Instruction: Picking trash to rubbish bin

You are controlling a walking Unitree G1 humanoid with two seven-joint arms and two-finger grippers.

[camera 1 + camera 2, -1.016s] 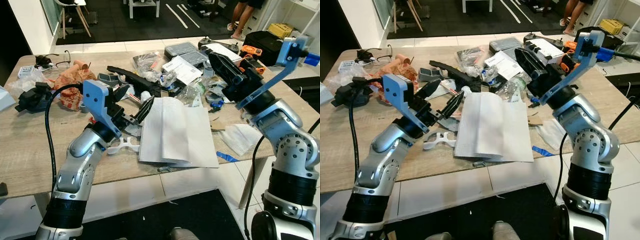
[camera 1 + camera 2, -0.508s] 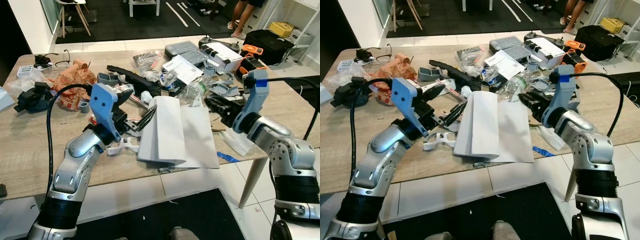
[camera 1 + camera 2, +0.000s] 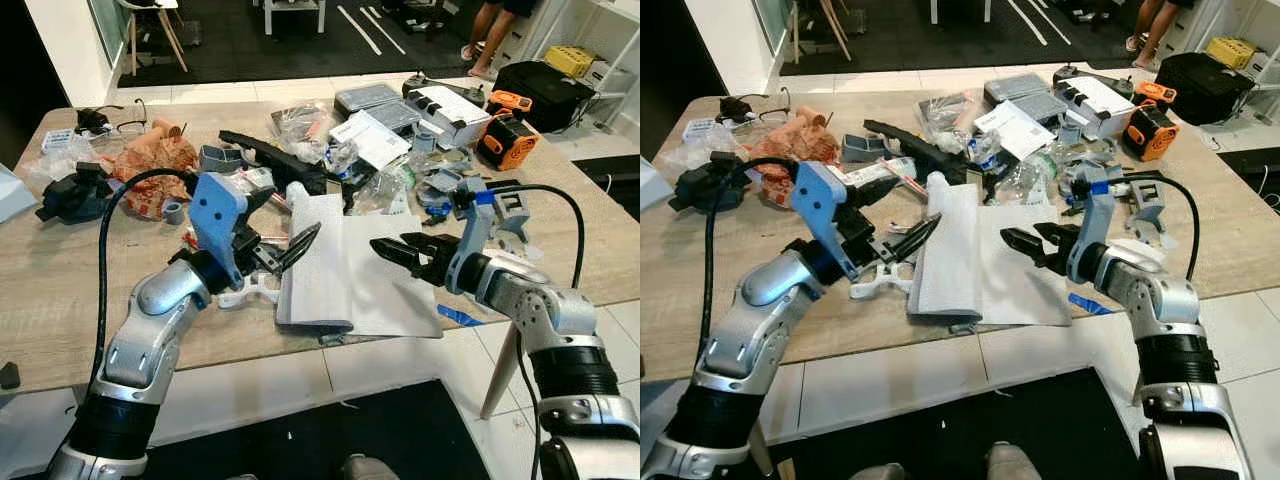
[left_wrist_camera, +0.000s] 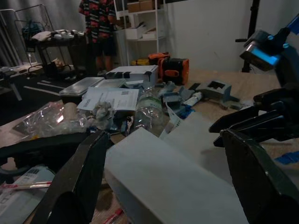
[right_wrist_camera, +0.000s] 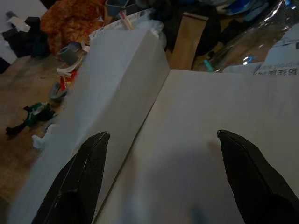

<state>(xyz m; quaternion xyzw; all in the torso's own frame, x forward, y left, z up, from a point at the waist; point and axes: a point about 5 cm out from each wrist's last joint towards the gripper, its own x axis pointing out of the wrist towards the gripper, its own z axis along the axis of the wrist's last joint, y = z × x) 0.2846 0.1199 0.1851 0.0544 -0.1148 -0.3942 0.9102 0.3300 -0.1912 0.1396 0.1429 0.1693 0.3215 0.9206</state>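
Note:
A large white paper sheet (image 3: 375, 280) lies on the wooden table (image 3: 60, 300) near its front edge. The sheet's left half is folded over into a raised ridge (image 3: 312, 265). My left gripper (image 3: 290, 225) is open at the ridge's left side, one finger over it and one behind. In the left wrist view the fold (image 4: 159, 182) sits between the two spread fingers (image 4: 77, 184). My right gripper (image 3: 390, 245) is open, low over the flat right half. In the right wrist view the sheet (image 5: 196, 140) lies below both spread fingers (image 5: 86, 177).
Clutter covers the far half of the table: crumpled orange paper (image 3: 150, 160), a clear plastic bottle (image 3: 385, 185), black tools (image 3: 265, 155), boxes (image 3: 440, 100), an orange device (image 3: 505, 140). A white plastic piece (image 3: 245, 292) and blue scrap (image 3: 460, 317) lie beside the sheet. A person's legs (image 3: 490, 35) stand behind.
My right arm came down from high over the table to just above the sheet's right half. The sheet's left half was already folded over.

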